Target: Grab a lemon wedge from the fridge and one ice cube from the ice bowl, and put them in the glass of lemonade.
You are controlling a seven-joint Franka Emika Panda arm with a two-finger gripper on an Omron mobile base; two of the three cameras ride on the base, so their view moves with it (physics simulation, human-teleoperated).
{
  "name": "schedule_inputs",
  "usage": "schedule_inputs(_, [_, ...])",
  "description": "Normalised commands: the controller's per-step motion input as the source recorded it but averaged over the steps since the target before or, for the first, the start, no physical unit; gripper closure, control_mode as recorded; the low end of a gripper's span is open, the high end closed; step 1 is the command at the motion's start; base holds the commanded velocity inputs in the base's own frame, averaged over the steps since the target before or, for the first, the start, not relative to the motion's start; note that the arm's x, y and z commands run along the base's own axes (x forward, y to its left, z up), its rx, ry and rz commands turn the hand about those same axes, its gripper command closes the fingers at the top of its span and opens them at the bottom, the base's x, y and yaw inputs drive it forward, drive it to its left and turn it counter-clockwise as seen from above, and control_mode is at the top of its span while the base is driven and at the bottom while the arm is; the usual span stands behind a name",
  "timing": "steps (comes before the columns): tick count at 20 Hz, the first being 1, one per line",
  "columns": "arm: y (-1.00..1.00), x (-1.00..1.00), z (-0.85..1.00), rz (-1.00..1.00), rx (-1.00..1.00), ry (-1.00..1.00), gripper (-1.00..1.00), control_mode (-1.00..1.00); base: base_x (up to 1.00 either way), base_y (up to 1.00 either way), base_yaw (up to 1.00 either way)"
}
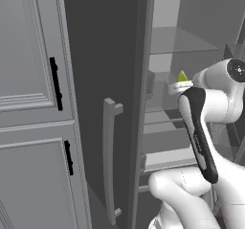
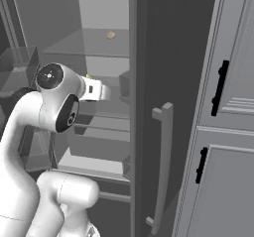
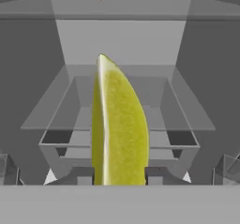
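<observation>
hand view has the lemon wedge (image 3: 119, 129) upright between the fingertips, so the end effector (image 3: 119, 183) looks clenched on it; left base view puts the wedge inside the open fridge (image 1: 110, 55), above its pale shelves; the risk i judge: a thin, slick wedge could slip, or clip the fridge door, on the way out

Lemon wedge (image 3: 119, 129) — upright — inside open fridge (image 1: 103, 55)
</observation>
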Motion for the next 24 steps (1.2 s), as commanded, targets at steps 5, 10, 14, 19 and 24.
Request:
schedule_inputs(5, [0.06,-0.82,-0.10,0.00,0.00,0.07,1.00,-1.00,0.00,0.00,0.00])
schedule_inputs(10, [0.00,-0.81,-0.01,0.00,0.00,0.01,1.00,-1.00,0.00,0.00,0.00])
schedule_inputs(14, [0.00,-0.81,-0.04,0.00,0.00,0.02,1.00,-1.00,0.00,0.00,0.00])
schedule_inputs(19, [0.00,-0.94,-0.04,0.00,0.00,0.04,1.00,-1.00,0.00,0.00,0.00])
schedule_inputs(24, [0.05,-0.15,-0.07,0.00,-0.01,0.03,1.00,-1.00,0.00,0.00,0.00])
